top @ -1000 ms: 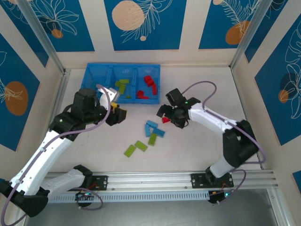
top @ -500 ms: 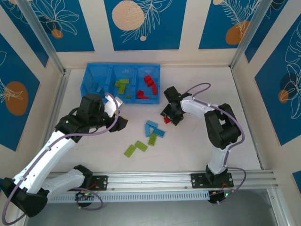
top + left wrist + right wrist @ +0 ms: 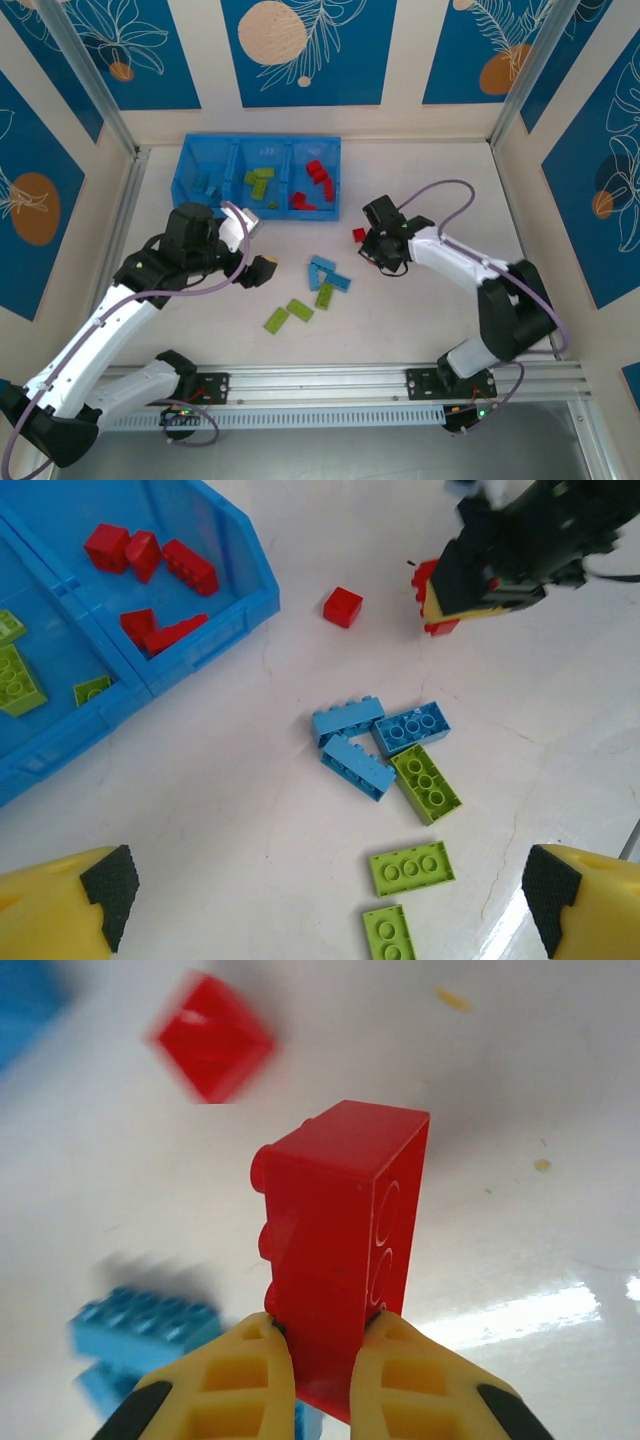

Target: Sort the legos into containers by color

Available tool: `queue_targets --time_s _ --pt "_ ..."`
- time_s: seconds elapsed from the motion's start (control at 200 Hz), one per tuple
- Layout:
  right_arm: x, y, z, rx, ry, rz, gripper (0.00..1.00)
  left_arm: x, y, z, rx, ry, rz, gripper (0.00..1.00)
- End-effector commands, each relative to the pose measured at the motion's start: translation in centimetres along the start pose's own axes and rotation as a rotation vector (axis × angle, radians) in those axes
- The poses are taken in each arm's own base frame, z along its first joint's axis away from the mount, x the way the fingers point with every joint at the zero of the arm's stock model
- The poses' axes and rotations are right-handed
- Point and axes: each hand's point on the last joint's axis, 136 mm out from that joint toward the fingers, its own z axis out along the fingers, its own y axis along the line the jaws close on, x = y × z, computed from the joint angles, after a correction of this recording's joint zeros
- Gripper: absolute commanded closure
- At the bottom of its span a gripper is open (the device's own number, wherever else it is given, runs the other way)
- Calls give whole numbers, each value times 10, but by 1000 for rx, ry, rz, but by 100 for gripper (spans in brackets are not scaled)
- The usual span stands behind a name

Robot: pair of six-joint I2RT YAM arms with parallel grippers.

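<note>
My right gripper (image 3: 320,1360) is shut on a red lego (image 3: 345,1250), held on edge just above the table; in the top view this gripper (image 3: 376,256) sits right of a loose red cube (image 3: 358,235) (image 3: 212,1050). My left gripper (image 3: 262,270) hangs open over the loose pile with nothing between its fingers (image 3: 70,905). Three light blue legos (image 3: 358,768) (image 3: 325,272) and three lime green ones (image 3: 411,868) (image 3: 300,309) lie on the table. The blue tray (image 3: 190,160) (image 3: 262,598) holds blue, green and red legos (image 3: 150,555) in separate compartments.
Patterned walls and metal posts (image 3: 115,120) close in the table on three sides. The arm bases stand on a rail (image 3: 320,385) at the near edge. Open table lies right of the right arm.
The right gripper has shifted right and away from the small red cube, now holding its red brick. The left gripper has moved down.
</note>
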Motion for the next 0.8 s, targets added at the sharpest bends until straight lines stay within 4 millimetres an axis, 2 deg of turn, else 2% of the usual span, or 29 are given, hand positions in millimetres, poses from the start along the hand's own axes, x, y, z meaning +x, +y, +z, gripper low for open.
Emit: queue_targets --time_s 0.0,0.14,0.215,0.265,0.385,0.495,0.535,0.61,0.705,0.795 --pt "-13 48 -51 -138 -182 -267 92 -1 1 0 -14 -19 22 0" --pt "12 140 -100 -463 -292 -641 91 -2 6 -3 -53 -32 22 0" --pt "7 167 -101 -479 -313 -711 91 -4 9 -7 -74 -48 22 0" --pt "-2 180 -92 -431 -313 -742 91 -4 10 -8 -85 -56 24 0" --pt "-29 208 -52 -284 -296 -794 91 -2 15 -9 -113 -56 30 0" --pt "-66 220 -13 -188 -272 -728 92 0 18 -8 -130 -50 30 0" --pt "-74 222 6 -179 -241 -713 92 0 19 -8 -138 -50 30 0" --pt "-92 226 29 -158 -212 -693 91 2 22 -7 -152 -42 27 0" --pt "-108 235 41 -169 -182 -687 85 4 24 -6 -164 -32 27 0" --pt "-115 244 39 -203 -155 -677 70 5 27 -3 -174 -19 20 0"
